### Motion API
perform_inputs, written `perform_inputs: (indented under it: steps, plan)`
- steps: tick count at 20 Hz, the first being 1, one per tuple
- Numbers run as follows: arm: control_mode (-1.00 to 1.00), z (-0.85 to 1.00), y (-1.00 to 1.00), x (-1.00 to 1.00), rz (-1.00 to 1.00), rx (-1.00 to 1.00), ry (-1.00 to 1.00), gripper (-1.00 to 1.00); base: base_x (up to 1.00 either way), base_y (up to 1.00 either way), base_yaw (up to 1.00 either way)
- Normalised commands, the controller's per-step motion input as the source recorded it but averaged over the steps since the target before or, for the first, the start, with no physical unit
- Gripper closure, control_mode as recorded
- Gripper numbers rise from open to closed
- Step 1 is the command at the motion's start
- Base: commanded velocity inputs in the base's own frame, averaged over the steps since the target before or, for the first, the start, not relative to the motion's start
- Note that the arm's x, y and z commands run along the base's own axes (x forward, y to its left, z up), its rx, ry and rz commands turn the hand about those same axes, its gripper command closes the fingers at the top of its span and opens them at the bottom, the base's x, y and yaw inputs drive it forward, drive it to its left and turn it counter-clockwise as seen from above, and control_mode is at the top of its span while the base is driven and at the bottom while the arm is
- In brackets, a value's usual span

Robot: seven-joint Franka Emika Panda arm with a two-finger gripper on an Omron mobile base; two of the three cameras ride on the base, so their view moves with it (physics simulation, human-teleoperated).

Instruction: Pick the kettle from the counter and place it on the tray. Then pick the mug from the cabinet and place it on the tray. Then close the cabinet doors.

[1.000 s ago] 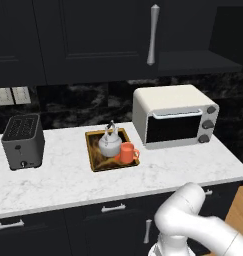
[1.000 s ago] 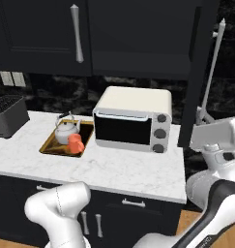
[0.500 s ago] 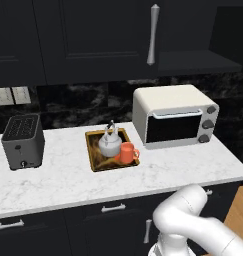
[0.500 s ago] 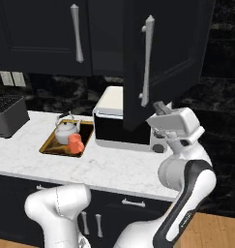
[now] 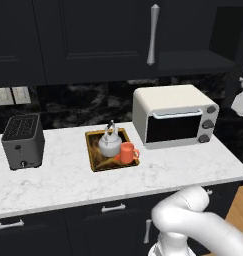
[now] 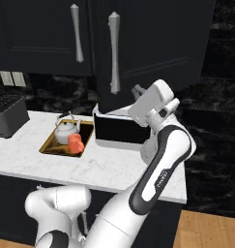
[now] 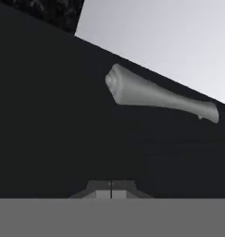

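1. Already on the tray (image 5: 94,159) sit the kettle (image 5: 109,144) and the orange mug (image 5: 127,152), the mug just beside the kettle on its right. The tray rests on the white marble counter (image 5: 68,185), between a dark toaster (image 5: 23,141) and a white toaster oven (image 5: 173,116).
2. That leaves the last step in hand, judging by the layout: closing the cabinet doors.
3. From the right base camera, the left door (image 6: 39,36) looks flush. The right door (image 6: 153,48) is swung partway out, covering part of the toaster oven, its long silver bar handle (image 6: 114,52) facing the camera.
4. The white arm reaches up with its gripper (image 6: 137,92) close against the lower face of that open door, to the right of the bar handle.
5. From the hand camera, the two fingertips are pressed together with nothing between them, pointed at the black door panel just below the handle.
6. The next move probably calls for a steady push on the panel, following the door's arc toward the cabinet. The risk is the clenched fingers sliding off the smooth face.
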Motion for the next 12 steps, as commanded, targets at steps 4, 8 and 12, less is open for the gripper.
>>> perform_inputs:
  steps: [4, 8, 12]
  plan:
    - [-1.0, 0.11, 0.59, 0.66, -0.01, -0.14, 0.58, 1.0, 0.0, 0.0, 0.0]
    - [-1.0, 0.05, 0.67, 0.82, -0.18, -0.13, 0.52, 1.0, 0.0, 0.0, 0.0]
    - [-1.0, -0.01, 0.81, 0.76, -0.38, -0.12, 0.35, 1.0, 0.0, 0.0, 0.0]
